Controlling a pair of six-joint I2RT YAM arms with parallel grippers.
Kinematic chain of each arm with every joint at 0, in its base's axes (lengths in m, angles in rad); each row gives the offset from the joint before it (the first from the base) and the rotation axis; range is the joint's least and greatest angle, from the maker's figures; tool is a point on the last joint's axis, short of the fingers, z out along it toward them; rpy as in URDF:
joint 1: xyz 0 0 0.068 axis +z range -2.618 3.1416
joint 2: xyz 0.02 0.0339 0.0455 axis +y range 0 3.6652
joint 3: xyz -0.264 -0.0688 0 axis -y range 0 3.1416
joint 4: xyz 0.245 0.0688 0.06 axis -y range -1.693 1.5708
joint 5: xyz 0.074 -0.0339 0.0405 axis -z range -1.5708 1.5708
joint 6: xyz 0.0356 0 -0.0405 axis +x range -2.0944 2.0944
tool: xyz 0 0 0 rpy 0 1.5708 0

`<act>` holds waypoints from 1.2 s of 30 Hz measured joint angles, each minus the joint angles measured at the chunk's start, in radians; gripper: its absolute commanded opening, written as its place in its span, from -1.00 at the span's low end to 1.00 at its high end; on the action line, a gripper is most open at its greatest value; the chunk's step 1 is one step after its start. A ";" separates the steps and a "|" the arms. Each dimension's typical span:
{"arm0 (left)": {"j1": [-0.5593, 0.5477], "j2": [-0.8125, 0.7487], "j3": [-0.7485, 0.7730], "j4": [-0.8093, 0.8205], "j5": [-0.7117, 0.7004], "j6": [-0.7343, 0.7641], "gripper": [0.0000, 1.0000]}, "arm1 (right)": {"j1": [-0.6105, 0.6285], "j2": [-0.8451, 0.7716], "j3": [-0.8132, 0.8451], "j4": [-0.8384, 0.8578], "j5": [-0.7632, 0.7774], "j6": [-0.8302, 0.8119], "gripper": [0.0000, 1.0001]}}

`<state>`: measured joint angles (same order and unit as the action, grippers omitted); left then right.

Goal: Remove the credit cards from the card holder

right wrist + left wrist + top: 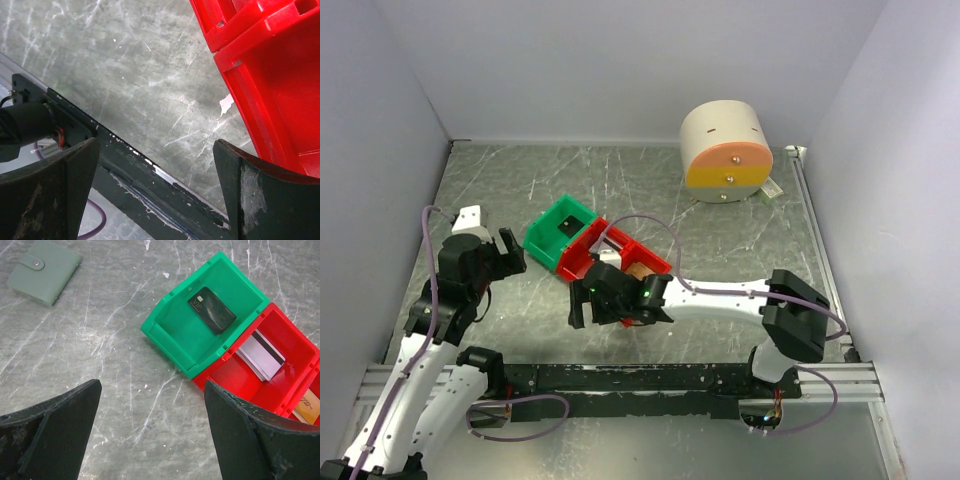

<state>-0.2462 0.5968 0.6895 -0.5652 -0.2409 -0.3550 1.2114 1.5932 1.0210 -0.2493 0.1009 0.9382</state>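
The card holder [44, 271] lies shut on the left side of the tabletop [100, 350] (well apart from the green bin [182, 335]), ahead-left of the left gripper [152, 390], the nearer one, gaping empty like the right gripper [155, 150].

Grey marble-patterned tabletop [620, 180]; plain white walls [620, 60] around.

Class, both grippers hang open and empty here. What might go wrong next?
1. The flat grey-green card holder, snapped shut, lies away from the left gripper, which may push it along the marble-patterned grey table.
2. The right gripper sits close beside the red plastic bin and may knock it.
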 measured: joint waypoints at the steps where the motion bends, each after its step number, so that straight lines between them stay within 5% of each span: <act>1: -0.002 0.004 0.000 0.000 -0.002 -0.005 0.91 | 0.001 0.020 0.015 -0.012 0.000 0.000 0.97; 14: -0.006 0.049 0.000 -0.012 -0.047 -0.057 0.91 | 0.002 0.150 0.074 -0.100 0.023 0.003 1.00; 23: -0.006 0.058 0.000 -0.012 -0.047 -0.057 0.91 | -0.010 0.157 0.101 -0.229 0.190 -0.006 1.00; 36: -0.006 0.063 0.000 -0.012 -0.043 -0.057 0.91 | -0.284 0.077 0.031 -0.257 0.233 -0.135 1.00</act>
<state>-0.2527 0.6601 0.6899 -0.5770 -0.2844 -0.4118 0.9272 1.6699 1.0515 -0.5064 0.3336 0.8036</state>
